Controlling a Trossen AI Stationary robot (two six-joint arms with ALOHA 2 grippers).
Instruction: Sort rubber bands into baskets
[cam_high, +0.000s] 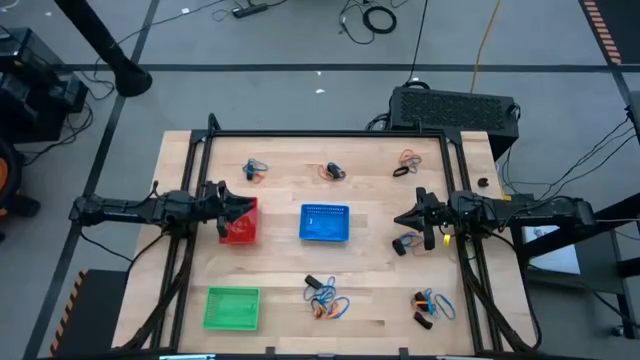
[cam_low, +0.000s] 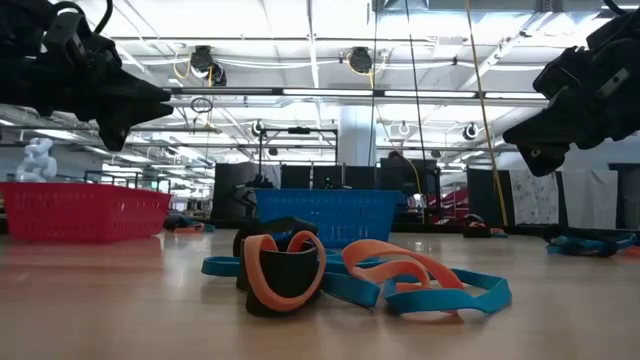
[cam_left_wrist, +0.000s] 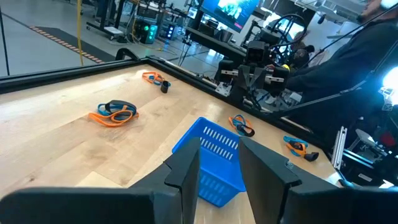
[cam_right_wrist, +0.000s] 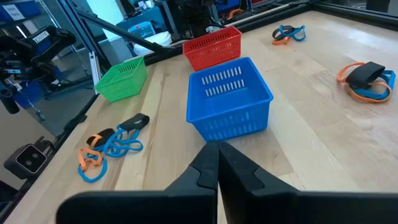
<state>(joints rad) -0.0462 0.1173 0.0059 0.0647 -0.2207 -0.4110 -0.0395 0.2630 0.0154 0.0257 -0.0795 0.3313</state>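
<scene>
Nearest pile: rubber bands (cam_low: 340, 272), blue, orange and black, tangled on counter (cam_high: 380, 250); other clusters scattered.
Left gripper (cam_high: 236, 208): above red basket (cam_high: 240, 222), fingers (cam_left_wrist: 186, 171) spread, holding nothing.
Right gripper (cam_high: 408, 219): right of blue basket (cam_high: 325, 223), fingers (cam_right_wrist: 205, 167) pressed together, empty.
Green basket (cam_high: 232, 308): front-left corner.

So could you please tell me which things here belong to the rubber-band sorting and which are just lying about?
Belong to the job:
- rubber bands, in clusters across the table
- red basket
- blue basket
- green basket

Just lying about:
- black box behind the table
- cables on the floor
</scene>
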